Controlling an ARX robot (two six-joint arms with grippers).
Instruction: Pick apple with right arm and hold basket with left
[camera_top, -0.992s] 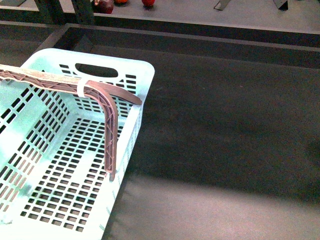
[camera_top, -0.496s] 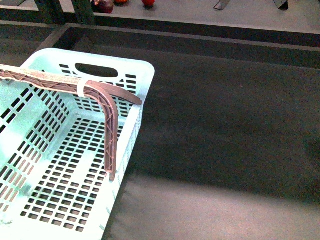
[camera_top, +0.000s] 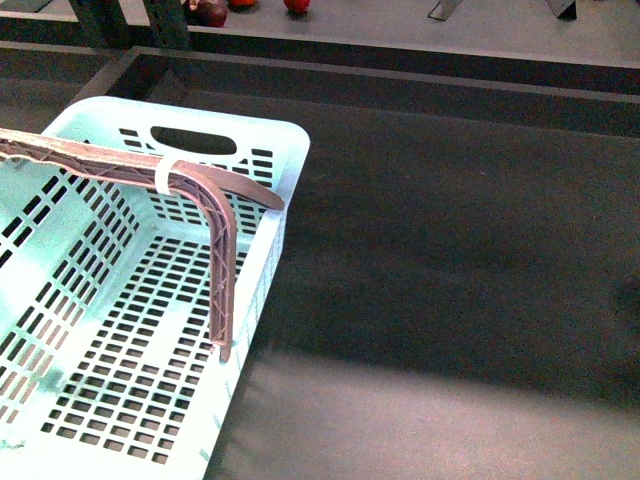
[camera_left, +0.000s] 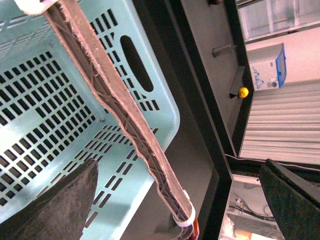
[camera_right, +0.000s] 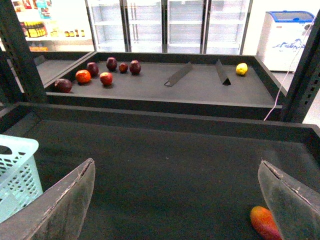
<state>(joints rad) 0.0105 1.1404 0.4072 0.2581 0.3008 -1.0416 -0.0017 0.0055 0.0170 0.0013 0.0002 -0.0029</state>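
The mint-blue slotted basket (camera_top: 292, 150) stands at the near left of the dark shelf, its brownish ribbed handle (camera_top: 218, 230) raised across it. In the left wrist view the basket (camera_left: 165, 107) lies below my open left gripper (camera_left: 175, 205), whose jaws stand either side of the handle (camera_left: 115, 100) without touching it. The apple (camera_right: 264, 222), red with orange-yellow blotches, lies on the dark surface in the right wrist view, partly behind one finger (camera_right: 292, 205) of my open, empty right gripper (camera_right: 177, 200). Neither arm nor the apple shows in the front view.
A farther shelf holds several small red and maroon fruits (camera_right: 106, 78), a yellow fruit (camera_right: 242, 69) and two metal dividers (camera_right: 178, 75). A raised black rim (camera_right: 150, 117) bounds the near shelf. Dark uprights (camera_right: 17, 50) stand at the sides.
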